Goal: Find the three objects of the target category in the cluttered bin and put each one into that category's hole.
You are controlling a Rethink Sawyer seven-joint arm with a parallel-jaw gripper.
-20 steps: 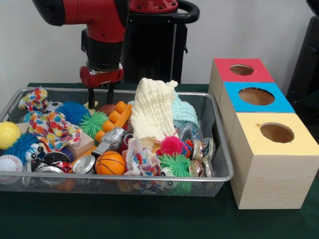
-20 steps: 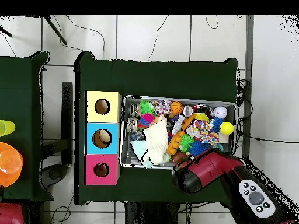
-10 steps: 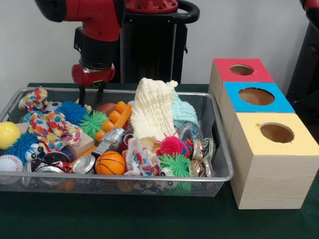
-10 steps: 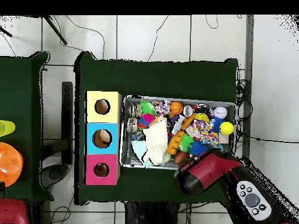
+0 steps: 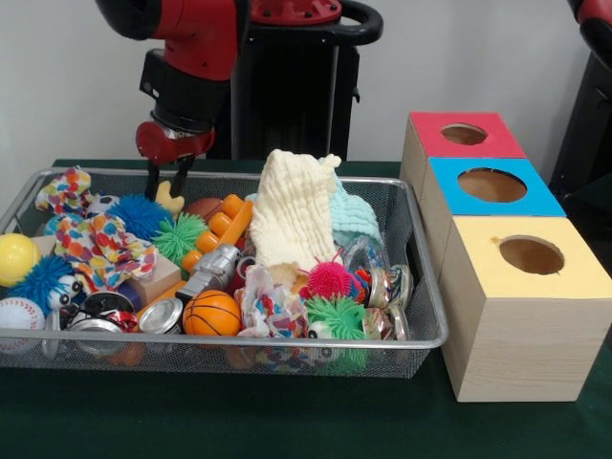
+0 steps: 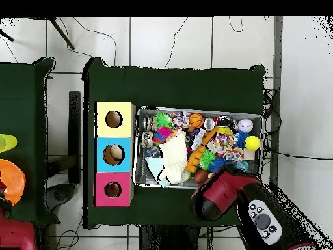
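Front view. Gripper (image 5: 165, 182) hangs over the far left part of the wire bin (image 5: 421, 287), its two dark fingers pointing down with a wide gap between them. A small yellow duck-like toy (image 5: 173, 199) sits right at the fingertips. Whether the fingers pinch it or only stand beside it, I cannot tell; contact is not resolved. Bin contents: cream cloth (image 5: 295, 218) piled at centre, pale blue cloth (image 5: 356, 218) beside it, orange basketball (image 5: 211, 313) at the near rim, yellow ball (image 5: 16, 257) and baseball (image 5: 16, 314) at the left end, spiky balls in blue (image 5: 140, 216), green (image 5: 179, 236) and pink (image 5: 329, 279), several cans (image 5: 387, 287). Three boxes stand just beside the bin: red-topped box (image 5: 466, 136), blue-topped box (image 5: 491, 185), yellow-topped box (image 5: 528, 256), each with one round hole.

Overhead view. The arm (image 6: 221, 193) covers the bin corner nearest the robot; the gripper itself is hidden under it. Something pale lies inside the blue-topped box's hole (image 6: 114, 154).

Judgement. Target category is not evident from the frames; no target piece can be named, so its place is only "somewhere in the bin". For the step in hand: confirm the fingers straddle one item only, close firmly, lift straight up clear of the mesh rim and the neighbouring blue spiky ball before travelling to the boxes. Risk: dragging adjacent clutter out.
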